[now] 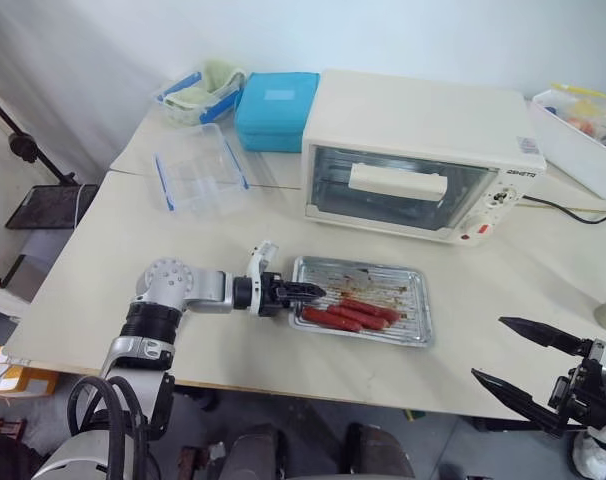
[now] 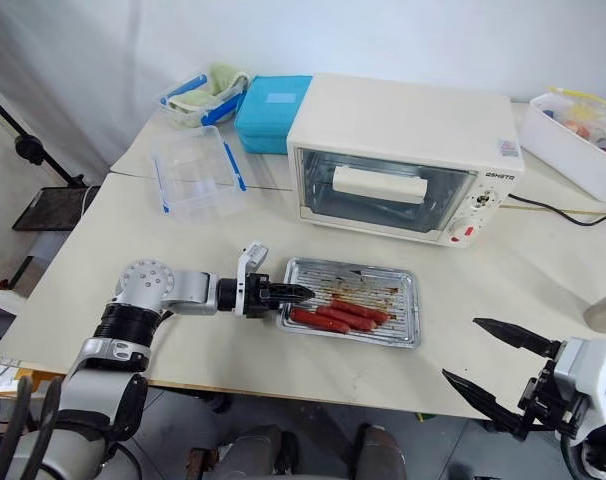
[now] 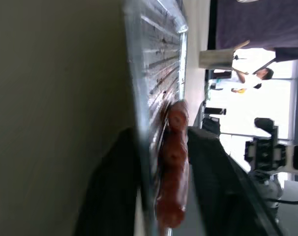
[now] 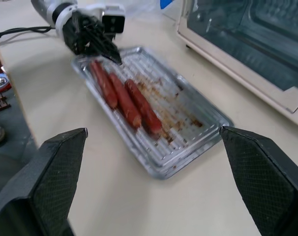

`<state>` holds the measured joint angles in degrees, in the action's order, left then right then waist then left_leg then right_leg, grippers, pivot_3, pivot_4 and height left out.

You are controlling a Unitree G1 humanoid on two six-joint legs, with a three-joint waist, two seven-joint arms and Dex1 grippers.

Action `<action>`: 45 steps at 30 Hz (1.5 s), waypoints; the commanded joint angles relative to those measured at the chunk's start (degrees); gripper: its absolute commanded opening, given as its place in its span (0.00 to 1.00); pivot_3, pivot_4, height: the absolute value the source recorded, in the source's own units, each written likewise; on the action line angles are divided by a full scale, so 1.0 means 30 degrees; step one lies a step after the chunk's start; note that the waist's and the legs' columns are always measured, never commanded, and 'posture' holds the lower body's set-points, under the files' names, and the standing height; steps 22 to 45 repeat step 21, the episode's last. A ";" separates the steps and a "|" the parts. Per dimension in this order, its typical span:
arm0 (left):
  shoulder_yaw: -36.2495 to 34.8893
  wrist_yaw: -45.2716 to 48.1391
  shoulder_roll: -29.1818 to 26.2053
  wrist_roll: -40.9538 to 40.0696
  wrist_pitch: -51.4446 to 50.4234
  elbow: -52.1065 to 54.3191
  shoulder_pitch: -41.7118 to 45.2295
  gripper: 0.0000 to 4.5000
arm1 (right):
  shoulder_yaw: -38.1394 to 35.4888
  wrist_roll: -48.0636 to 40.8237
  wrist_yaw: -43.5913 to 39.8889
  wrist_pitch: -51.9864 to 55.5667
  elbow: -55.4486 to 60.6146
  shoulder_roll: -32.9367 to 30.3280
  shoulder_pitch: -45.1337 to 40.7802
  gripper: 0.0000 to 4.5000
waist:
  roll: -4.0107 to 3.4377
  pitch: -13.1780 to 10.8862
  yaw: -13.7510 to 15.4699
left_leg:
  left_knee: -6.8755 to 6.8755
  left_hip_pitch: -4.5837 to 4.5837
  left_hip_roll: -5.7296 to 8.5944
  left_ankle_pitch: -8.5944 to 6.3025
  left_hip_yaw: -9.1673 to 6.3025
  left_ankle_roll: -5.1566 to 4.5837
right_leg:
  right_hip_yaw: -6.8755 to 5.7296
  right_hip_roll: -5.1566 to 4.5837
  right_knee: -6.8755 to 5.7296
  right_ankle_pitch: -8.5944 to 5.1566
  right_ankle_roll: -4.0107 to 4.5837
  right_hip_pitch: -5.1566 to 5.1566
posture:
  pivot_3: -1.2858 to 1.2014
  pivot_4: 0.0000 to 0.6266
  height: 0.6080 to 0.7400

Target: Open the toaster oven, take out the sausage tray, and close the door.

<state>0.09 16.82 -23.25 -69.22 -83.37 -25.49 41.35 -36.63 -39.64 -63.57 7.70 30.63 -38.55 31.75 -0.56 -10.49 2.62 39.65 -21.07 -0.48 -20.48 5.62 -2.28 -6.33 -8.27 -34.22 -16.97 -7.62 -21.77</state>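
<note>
The cream-white toaster oven [image 1: 413,125] stands at the back of the table. Its glass door [image 1: 383,205] is closed, the white bar handle [image 1: 398,182] across it. In front of it the silver sausage tray [image 1: 408,280] lies flat on the table, with three red-brown sausages [image 1: 348,315] along its near side. My left gripper [image 1: 313,291] reaches in level from the left at the tray's left end. In the left wrist view its fingers [image 3: 109,196] stand apart, one outside the tray's rim [image 3: 139,98] and one beyond a sausage [image 3: 172,167]. My right gripper [image 1: 489,348] hangs wide open off the table's front right, holding nothing.
A teal flat box [image 1: 275,108] and two clear containers with blue clips [image 1: 198,170] sit at the back left. A white bin [image 1: 583,140] stands at the far right, with the oven's black cord [image 1: 573,212] trailing toward it. The table's front edge runs just below the tray.
</note>
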 commanded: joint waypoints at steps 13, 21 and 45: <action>-0.3261 1.3208 -0.6666 1.1519 2.2082 1.1396 -1.2577 0.99 | 0.1175 -0.0237 -0.1696 0.0170 -0.2210 -0.1753 -0.2925 1.00 | 0.0002 -0.0013 -0.0547 | -0.0156 -0.0007 -0.0077 -0.0040 0.0166 0.0159 | 0.0088 -0.0064 0.0099 -0.0047 0.0089 -0.0184 | 0.52 0.24 1.00; -0.4965 1.4742 -0.7016 1.3076 2.6977 0.9972 -1.1858 0.99 | 0.2079 -0.0001 -0.2814 0.0163 -0.3726 -0.2425 -0.4839 1.00 | 0.0004 -0.0014 -0.0385 | -0.0171 -0.0069 -0.0090 -0.0005 0.0168 0.0019 | 0.0059 -0.0105 0.0070 -0.0028 0.0102 -0.0237 | 0.52 0.24 1.00; -0.4965 1.4742 -0.7016 1.3076 2.6977 0.9972 -1.1858 0.99 | 0.2079 -0.0001 -0.2814 0.0163 -0.3726 -0.2425 -0.4839 1.00 | 0.0004 -0.0014 -0.0385 | -0.0171 -0.0069 -0.0090 -0.0005 0.0168 0.0019 | 0.0059 -0.0105 0.0070 -0.0028 0.0102 -0.0237 | 0.52 0.24 1.00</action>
